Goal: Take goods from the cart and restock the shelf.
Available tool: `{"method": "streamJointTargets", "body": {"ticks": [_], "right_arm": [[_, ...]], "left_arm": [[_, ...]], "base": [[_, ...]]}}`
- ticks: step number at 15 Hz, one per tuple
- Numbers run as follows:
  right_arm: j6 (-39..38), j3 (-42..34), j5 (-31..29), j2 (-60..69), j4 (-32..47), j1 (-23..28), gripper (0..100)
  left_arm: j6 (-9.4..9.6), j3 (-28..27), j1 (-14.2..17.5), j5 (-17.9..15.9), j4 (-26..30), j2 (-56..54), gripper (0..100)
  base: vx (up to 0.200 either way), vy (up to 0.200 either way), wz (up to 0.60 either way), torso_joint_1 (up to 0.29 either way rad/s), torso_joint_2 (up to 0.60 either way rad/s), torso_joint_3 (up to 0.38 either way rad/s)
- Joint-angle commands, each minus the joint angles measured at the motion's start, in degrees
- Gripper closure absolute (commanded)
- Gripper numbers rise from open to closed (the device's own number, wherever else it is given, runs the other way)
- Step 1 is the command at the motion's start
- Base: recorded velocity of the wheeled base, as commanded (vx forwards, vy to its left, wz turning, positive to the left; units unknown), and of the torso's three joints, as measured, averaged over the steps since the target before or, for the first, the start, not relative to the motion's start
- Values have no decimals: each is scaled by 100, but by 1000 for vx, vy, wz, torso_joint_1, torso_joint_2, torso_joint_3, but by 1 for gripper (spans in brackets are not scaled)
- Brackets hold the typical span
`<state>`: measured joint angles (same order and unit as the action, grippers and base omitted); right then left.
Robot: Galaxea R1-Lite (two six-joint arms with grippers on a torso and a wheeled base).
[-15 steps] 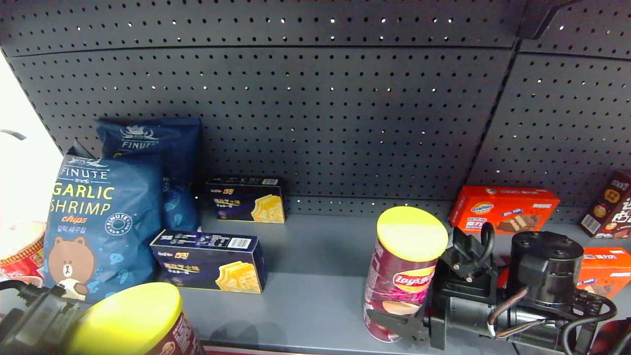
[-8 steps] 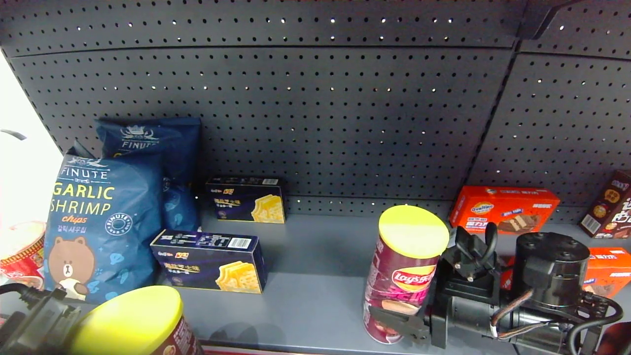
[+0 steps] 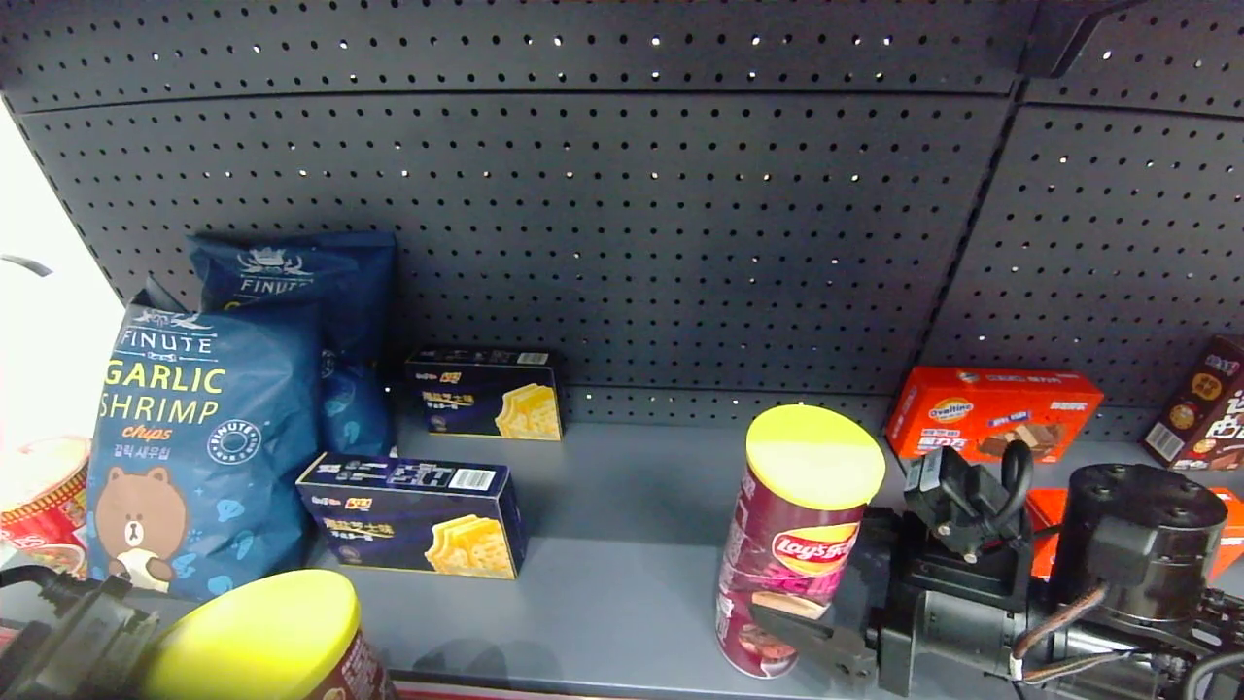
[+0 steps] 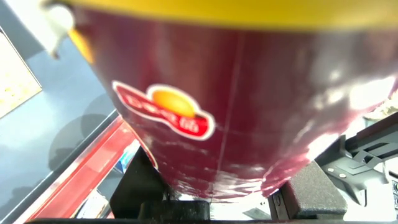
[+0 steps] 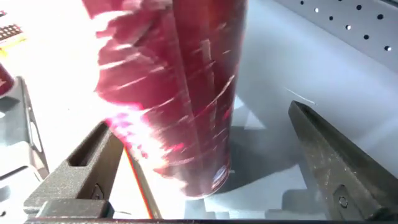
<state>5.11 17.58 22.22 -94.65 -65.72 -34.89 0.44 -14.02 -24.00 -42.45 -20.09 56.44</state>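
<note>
A maroon chips can (image 3: pixel 802 544) with a yellow lid stands upright on the grey shelf (image 3: pixel 622 486), right of centre. My right gripper (image 3: pixel 826 632) is open beside its base, on the right. In the right wrist view the can (image 5: pixel 180 93) stands between the spread fingers (image 5: pixel 329 168), with a gap on one side. At the bottom left, my left gripper (image 3: pixel 68 642) is shut on a second yellow-lidded chips can (image 3: pixel 262 642), held in front of the shelf's front edge. That can (image 4: pixel 236 93) sits between the left gripper's (image 4: pixel 230 202) fingers.
Blue shrimp-chip bags (image 3: pixel 204 447) stand at the left, with two dark blue biscuit boxes (image 3: pixel 418 515) (image 3: pixel 486 394) beside them. Orange boxes (image 3: pixel 991 413) and a brown box (image 3: pixel 1200 403) lie at the right. Bare shelf stretches between the biscuit boxes and the standing can. A pegboard wall (image 3: pixel 622 243) closes the back.
My right arm has drawn back to the right, away from the standing can, which stays put. The can in my left gripper has barely moved.
</note>
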Motion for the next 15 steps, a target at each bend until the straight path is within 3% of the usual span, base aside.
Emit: {"method": "streamJointTargets", "body": {"ticks": [1, 5, 9, 11, 12, 13, 15], "right_arm": [[-10, -316, 10, 561, -2, 8, 0], [-27, -730, -16, 1440, 138, 211, 0], [-27, -659, -315, 2372, 1105, 228, 0], [-27, -185, -333, 3268, 2678, 175, 0], [-27, -70, -324, 3435, 3004, 167, 0], [-27, 149, -385, 3901, 3830, 167, 0], [-27, 167, -456, 4209, 4058, 184, 0]], "left_arm": [[0, -66, -8, 0, -4, 7, 100], [18, -584, -34, 26, -48, 350, 100], [62, -1384, -140, 325, -4, 763, 100], [79, -1753, -351, 457, 5, 1044, 100], [106, -1824, -377, 465, 5, 1115, 100], [202, -2158, -395, 465, 23, 1317, 100], [290, -2500, -430, 501, 339, 1484, 100]], "base": [[0, 0, 0, 0, 0, 0], [0, 0, 0, 0, 0, 0], [0, 0, 0, 0, 0, 0], [0, 0, 0, 0, 0, 0], [0, 0, 0, 0, 0, 0], [0, 0, 0, 0, 0, 0], [0, 0, 0, 0, 0, 0]]}}
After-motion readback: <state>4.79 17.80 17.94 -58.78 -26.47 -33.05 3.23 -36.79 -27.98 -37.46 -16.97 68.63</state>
